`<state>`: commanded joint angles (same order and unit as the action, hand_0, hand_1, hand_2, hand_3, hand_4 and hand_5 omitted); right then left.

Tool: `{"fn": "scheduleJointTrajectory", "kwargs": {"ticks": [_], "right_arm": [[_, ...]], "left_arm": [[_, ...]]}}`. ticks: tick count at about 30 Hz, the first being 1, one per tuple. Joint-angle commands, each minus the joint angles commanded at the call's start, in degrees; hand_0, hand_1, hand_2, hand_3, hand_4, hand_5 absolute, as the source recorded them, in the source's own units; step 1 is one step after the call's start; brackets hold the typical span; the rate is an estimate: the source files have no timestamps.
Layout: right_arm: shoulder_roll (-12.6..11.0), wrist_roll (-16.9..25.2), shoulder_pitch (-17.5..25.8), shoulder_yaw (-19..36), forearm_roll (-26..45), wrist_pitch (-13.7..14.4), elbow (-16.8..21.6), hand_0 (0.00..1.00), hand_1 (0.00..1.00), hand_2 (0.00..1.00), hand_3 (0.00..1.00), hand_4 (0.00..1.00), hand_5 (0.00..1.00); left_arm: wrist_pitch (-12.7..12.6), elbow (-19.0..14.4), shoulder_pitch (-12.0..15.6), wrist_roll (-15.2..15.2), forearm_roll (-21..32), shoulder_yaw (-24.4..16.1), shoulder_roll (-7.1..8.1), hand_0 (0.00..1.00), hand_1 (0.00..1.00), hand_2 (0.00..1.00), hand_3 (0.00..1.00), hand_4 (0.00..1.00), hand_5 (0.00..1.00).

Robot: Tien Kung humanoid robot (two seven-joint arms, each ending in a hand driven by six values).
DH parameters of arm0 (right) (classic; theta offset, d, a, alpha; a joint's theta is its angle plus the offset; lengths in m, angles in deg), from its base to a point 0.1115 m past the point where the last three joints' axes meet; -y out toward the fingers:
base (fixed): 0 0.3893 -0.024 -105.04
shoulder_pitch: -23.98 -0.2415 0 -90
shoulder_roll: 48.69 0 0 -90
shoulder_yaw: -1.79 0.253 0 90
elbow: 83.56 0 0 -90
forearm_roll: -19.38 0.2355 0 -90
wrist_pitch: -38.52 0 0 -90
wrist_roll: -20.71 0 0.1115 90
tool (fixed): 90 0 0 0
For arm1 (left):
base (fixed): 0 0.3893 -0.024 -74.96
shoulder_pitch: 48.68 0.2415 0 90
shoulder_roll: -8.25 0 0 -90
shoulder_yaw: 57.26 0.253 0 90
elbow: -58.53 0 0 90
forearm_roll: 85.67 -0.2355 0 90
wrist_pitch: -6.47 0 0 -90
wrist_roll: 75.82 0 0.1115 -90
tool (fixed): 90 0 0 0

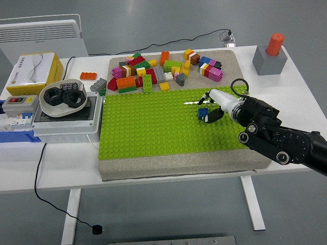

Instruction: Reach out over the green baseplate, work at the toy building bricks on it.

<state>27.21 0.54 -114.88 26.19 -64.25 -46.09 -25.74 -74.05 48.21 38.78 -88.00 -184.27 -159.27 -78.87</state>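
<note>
A green studded baseplate (pixel 148 127) lies on a grey mat (pixel 173 167) in the middle of the table. A small blue brick (pixel 202 113) sits on the plate's right part. My right hand (pixel 210 107) comes in from the right with its black forearm low over the mat's right edge. Its fingers (pixel 212 118) are spread open by the blue brick, one above it and one just right of it. Behind the plate, a pile of loose coloured bricks (pixel 163 69) lies on the mat. My left arm is out of view.
At the left, a white bowl of black nuts (pixel 62 96) sits on a grey box (pixel 66 125), with a yellow carton (pixel 33 69) behind. An orange brick (pixel 88 76) lies on the table. A grey block with an orange cylinder (pixel 271 55) stands back right.
</note>
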Motion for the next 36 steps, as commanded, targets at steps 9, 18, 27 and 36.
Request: {"fn": "scheduleJointTrajectory", "kwargs": {"ticks": [9, 18, 27, 36], "right_arm": [[-3.93, -2.77, 3.3, 1.93, -14.63, -2.57, 10.53, 0.965, 0.886, 0.916, 0.682, 0.895, 0.61], [-2.39, -0.85, 5.11, 1.23, -22.48, -1.11, 9.77, 0.967, 0.895, 0.918, 0.669, 0.896, 0.78], [-1.78, -0.31, 5.51, 0.81, -22.84, -1.16, 6.12, 0.963, 0.89, 0.915, 0.666, 0.886, 0.792], [-1.29, 0.17, 5.92, 0.35, -21.59, -1.11, 3.68, 0.974, 0.894, 0.92, 0.66, 0.876, 0.767]], "left_arm": [[-0.13, 0.0, 0.21, -0.04, 0.57, 0.05, -0.37, 0.77, 0.762, 0.799, 0.857, 0.97, 0.884], [-0.12, 0.0, 0.26, -0.18, 0.13, -0.17, -0.67, 0.77, 0.762, 0.8, 0.858, 0.968, 0.89], [-0.12, 0.0, 0.26, -0.21, -0.14, -0.22, -0.74, 0.771, 0.762, 0.8, 0.859, 0.968, 0.889], [-0.09, 0.0, 0.27, -0.25, -0.47, -0.3, -0.76, 0.77, 0.761, 0.801, 0.86, 0.968, 0.893]]}}
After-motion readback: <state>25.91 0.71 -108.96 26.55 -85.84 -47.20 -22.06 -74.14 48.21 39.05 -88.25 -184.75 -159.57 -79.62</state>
